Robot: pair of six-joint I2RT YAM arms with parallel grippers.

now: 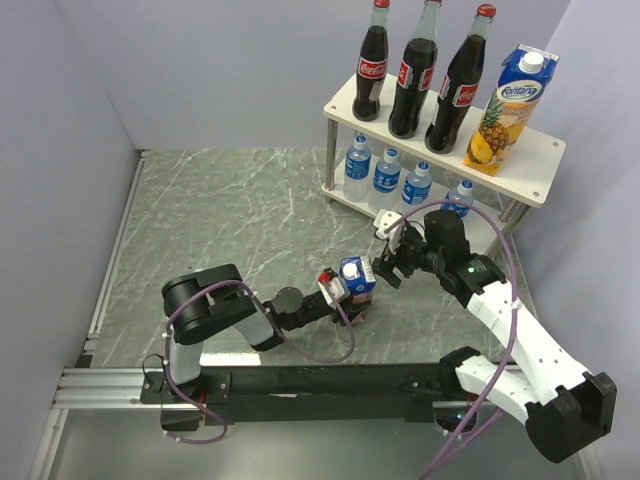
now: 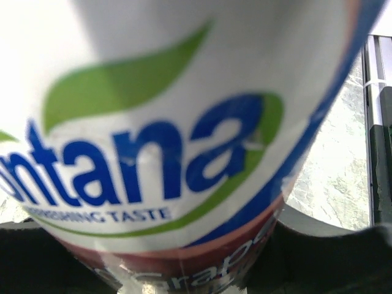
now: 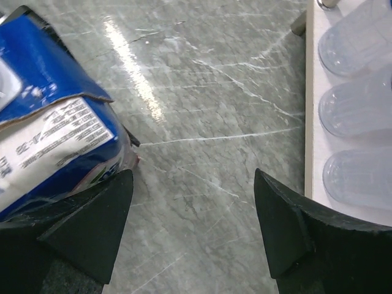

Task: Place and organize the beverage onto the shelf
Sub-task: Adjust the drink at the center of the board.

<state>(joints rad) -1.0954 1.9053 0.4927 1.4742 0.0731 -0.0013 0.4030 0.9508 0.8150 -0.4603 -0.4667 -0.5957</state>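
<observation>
The shelf [image 1: 535,170] stands at the far right of the counter [image 1: 240,210]. Its top board carries three cola bottles [image 1: 413,75] in a row and, at the right end, an upright pineapple juice carton [image 1: 507,105]. The lower board holds four water bottles [image 1: 387,172] side by side.

The grape juice carton [image 1: 356,276] is off the shelf, near the middle of the counter in front of it. The left claw [image 1: 340,290] is clamped on it, with its blue top pointing up. The right claw [image 1: 388,266] sits just beside that top, its fingers spread wide and gripping nothing.

Only the top view shows both tiers and both arms together. The left wrist view is almost filled by the carton's white face, with blue lettering, a green leaf and a red band below, and a strip of counter at the right. The right wrist view shows the carton's blue, printed end next to the left finger [image 3: 92,226]; I cannot tell whether they touch. The pale lower board is at the right edge of that view with three of the water bottles on it.
</observation>
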